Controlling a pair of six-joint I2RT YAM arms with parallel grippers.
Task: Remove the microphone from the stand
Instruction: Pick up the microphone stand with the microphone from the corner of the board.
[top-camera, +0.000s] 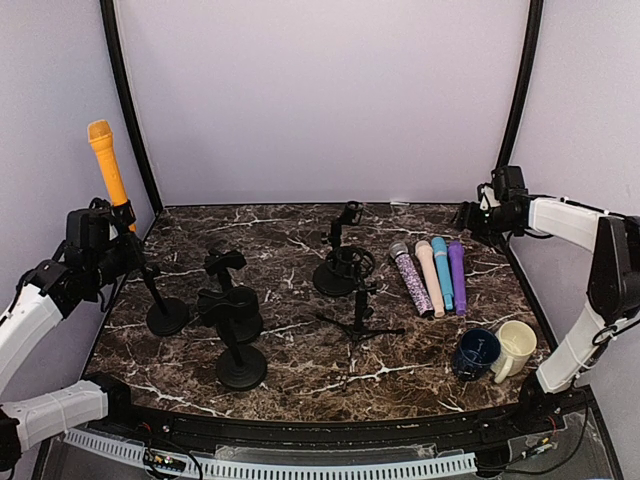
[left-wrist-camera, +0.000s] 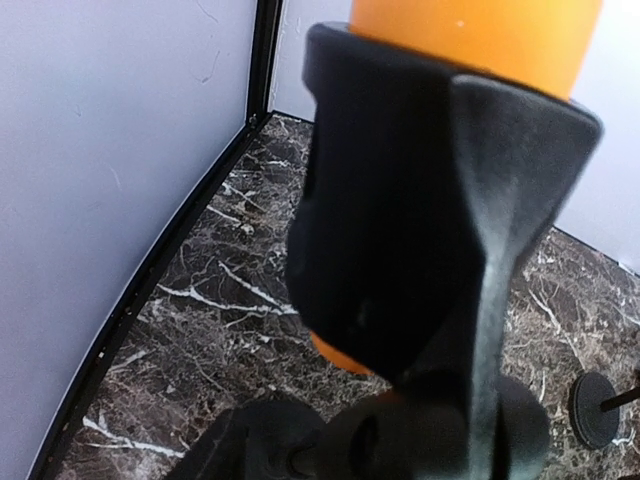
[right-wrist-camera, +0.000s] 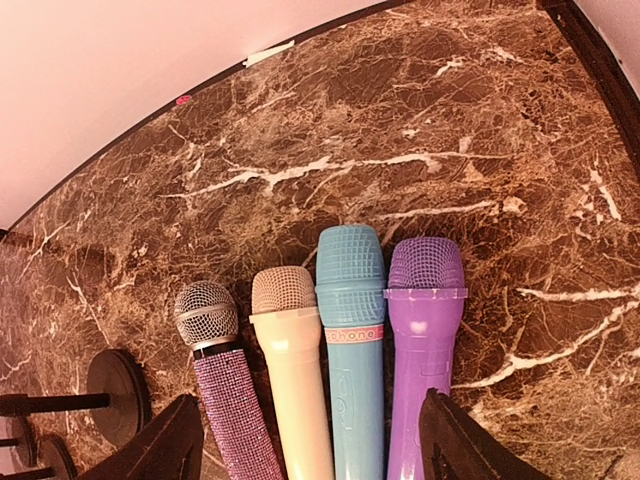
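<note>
Far left of the table (top-camera: 290, 225): left arm is bent up with its wrist level with the clip (left-wrist-camera: 420, 230) of the tall stand (top-camera: 165, 315), left fingers (top-camera: 118, 258) right up against the stand's upper pole below the clip. They are half open and closing; can't tell whether they grip anything; the left wrist view is filled by the clip. The orange microphone (top-camera: 106, 165) sits in that clip, tilted, head up and leaning left, tail poking out under the clip. Right arm: elbow high at the right edge, forearm reaching in over the back-right corner, wrist above the row of four microphones (top-camera: 432, 275) lying flat side by side on the table (glitter, cream, blue, purple, heads toward the back wall). Right fingers (right-wrist-camera: 165, 445) part open, holding nothing and clear of the table. Near right: dark blue cup (top-camera: 475, 352) and cream cup (top-camera: 515, 348), touching, both upright; can't read their insides from the top view. Four other stands (top-camera: 240, 365) in the middle of the table carry no load.
</note>
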